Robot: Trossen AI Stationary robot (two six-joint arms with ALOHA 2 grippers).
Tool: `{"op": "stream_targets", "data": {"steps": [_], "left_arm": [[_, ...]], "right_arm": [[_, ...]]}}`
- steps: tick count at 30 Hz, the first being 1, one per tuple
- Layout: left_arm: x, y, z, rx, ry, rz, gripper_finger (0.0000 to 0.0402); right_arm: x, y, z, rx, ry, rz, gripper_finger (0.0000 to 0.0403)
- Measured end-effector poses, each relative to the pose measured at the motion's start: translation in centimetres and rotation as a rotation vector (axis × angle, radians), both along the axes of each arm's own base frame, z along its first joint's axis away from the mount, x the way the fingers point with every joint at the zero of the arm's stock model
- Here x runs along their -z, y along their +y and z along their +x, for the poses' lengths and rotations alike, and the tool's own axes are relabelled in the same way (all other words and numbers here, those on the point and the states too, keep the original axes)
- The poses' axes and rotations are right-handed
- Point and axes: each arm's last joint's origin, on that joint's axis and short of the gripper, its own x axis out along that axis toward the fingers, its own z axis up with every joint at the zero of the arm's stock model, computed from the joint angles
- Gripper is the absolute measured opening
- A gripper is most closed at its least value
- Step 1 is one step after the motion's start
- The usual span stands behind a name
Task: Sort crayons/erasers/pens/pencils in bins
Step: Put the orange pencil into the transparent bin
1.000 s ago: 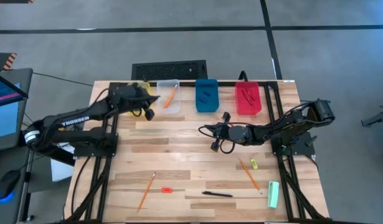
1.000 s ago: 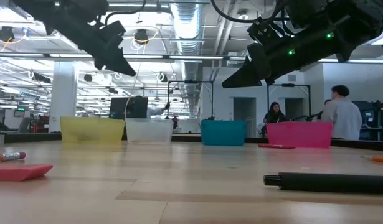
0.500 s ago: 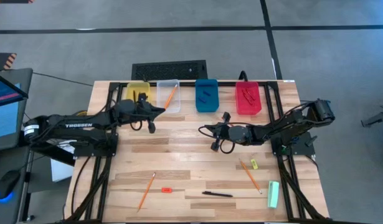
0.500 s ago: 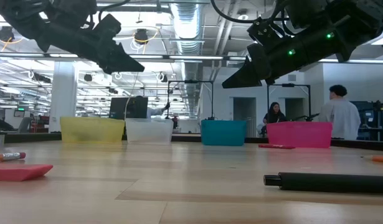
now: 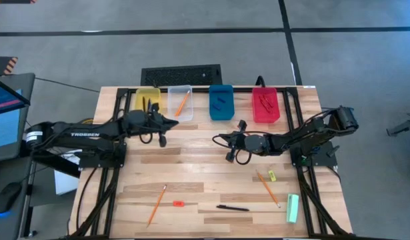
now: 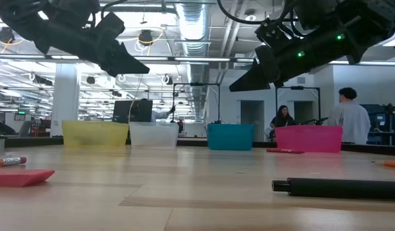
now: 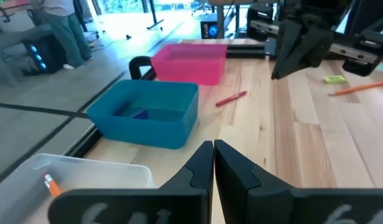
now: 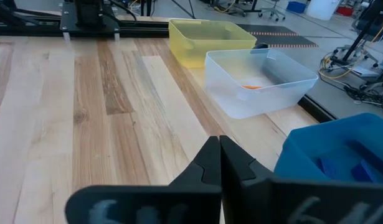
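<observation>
In your low view, the black pen [image 6: 342,187] on the desk runs off the picture's right edge. Beside the yellow bin [image 5: 148,99], the clear bin [image 7: 66,175] is cropped in your left wrist view.

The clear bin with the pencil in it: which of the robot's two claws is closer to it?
The left. The left gripper hovers just in front of the clear bin, by its near edge. The right gripper hangs farther off, over mid-table, below the blue bin.
</observation>
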Motion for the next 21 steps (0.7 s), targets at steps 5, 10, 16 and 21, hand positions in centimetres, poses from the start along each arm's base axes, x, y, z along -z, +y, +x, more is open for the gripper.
{"op": "stream_targets", "data": {"steps": [5,10,16,21], "left_arm": [[1.0,0.0,1.0,0.036,0.021,-0.011,0.0006],[1.9,-0.3,2.9,0.165,-0.028,0.023,0.0002],[3.3,-0.4,4.9,0.261,-0.118,0.041,0.0002],[4.8,-0.2,5.9,0.293,-0.151,0.035,0.0002]], "right_arm": [[0.0,0.0,0.0,0.0,0.004,-0.001,0.0003],[0.5,0.0,-0.2,-0.002,0.058,-0.012,0.0004],[0.2,0.1,0.0,-0.004,0.078,-0.016,0.0002],[-0.6,0.9,0.7,-0.024,0.16,-0.022,0.0003]]}}
